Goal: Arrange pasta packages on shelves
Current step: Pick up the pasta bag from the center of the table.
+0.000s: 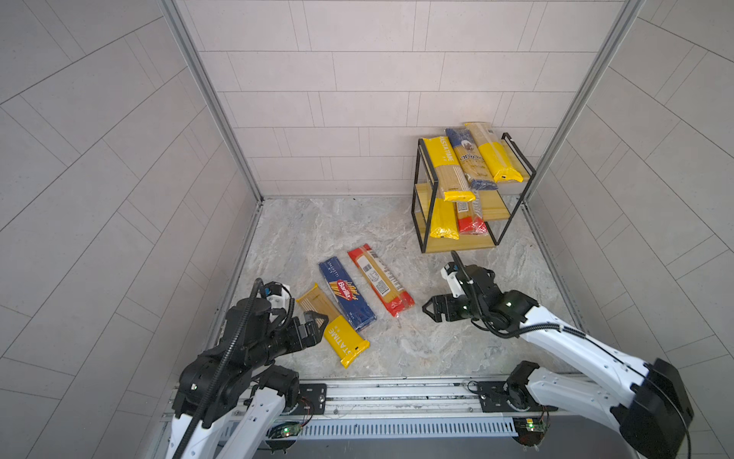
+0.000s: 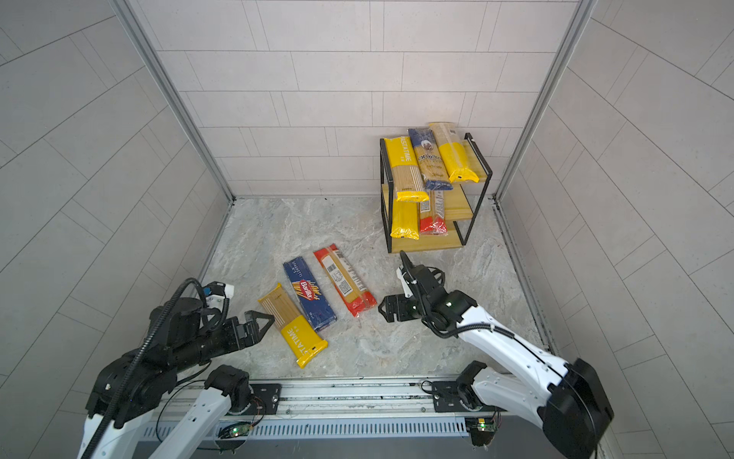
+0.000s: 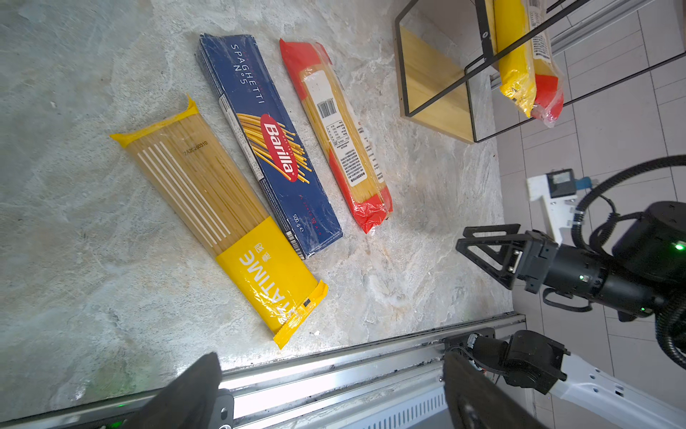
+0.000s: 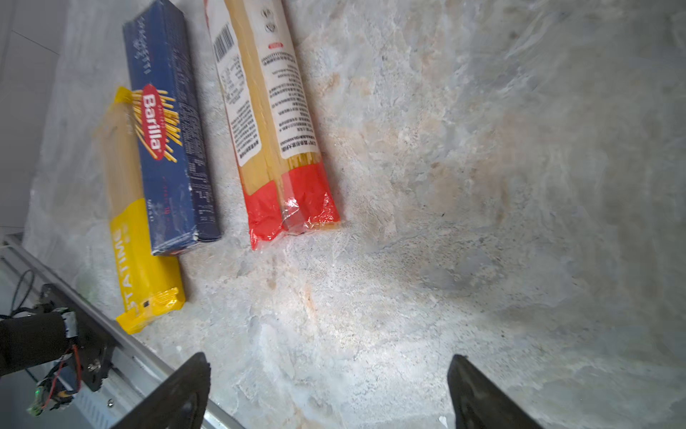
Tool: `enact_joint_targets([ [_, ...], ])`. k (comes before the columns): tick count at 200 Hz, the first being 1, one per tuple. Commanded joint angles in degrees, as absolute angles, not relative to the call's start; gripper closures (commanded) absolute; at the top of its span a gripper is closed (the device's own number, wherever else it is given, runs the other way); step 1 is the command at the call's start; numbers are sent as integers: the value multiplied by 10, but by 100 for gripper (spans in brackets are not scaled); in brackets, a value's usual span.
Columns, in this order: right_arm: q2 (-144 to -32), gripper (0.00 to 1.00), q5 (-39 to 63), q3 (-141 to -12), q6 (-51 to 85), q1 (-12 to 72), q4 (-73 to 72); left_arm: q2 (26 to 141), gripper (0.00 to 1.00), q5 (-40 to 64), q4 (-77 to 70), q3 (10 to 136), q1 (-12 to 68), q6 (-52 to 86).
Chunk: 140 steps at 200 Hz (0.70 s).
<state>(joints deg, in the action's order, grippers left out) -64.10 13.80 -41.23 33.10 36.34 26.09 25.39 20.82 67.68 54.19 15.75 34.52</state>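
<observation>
figure: three spaghetti packs lie slanted, side by side, on the marbled bench (image 1: 437, 357) toward its front edge: a yellow pack (image 1: 345, 341) nearest the left edge, a blue box (image 1: 347, 294) touching it, and a red-ended pack (image 1: 380, 280) just beside the box but apart from it. the rack (image 1: 468, 241) stands in the far right corner; its top shelf carries a second yellow pack (image 1: 443, 167), a dark blue bag (image 1: 470, 159) and a third yellow pack (image 1: 494, 159), while the shelf beneath holds a fourth yellow pack (image 1: 444, 220) and a red-tipped bag (image 1: 470, 222), both jutting past its front. the left end effector (image 1: 319, 328) hovers at the yellow pack's side facing the left edge, jaws wide, empty. the right end effector (image 1: 429, 313) sits near the red-ended pack on its right-edge side, not touching it, jaws wide, nothing between its fingers (image 4: 178, 390).
</observation>
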Motion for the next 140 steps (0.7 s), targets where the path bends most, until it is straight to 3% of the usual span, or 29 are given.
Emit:
enact_joint_targets([
  [1, -705, 1, 110, -450, 314, 378, 202, 268, 1, 190, 665, 554, 155, 343],
  [72, -942, 1, 82, -580, 264, 418, 170, 320, 1, 159, 628, 562, 155, 329],
  [140, -1054, 1, -3, -665, 237, 469, 225, 345, 1, 147, 615, 566, 155, 317],
])
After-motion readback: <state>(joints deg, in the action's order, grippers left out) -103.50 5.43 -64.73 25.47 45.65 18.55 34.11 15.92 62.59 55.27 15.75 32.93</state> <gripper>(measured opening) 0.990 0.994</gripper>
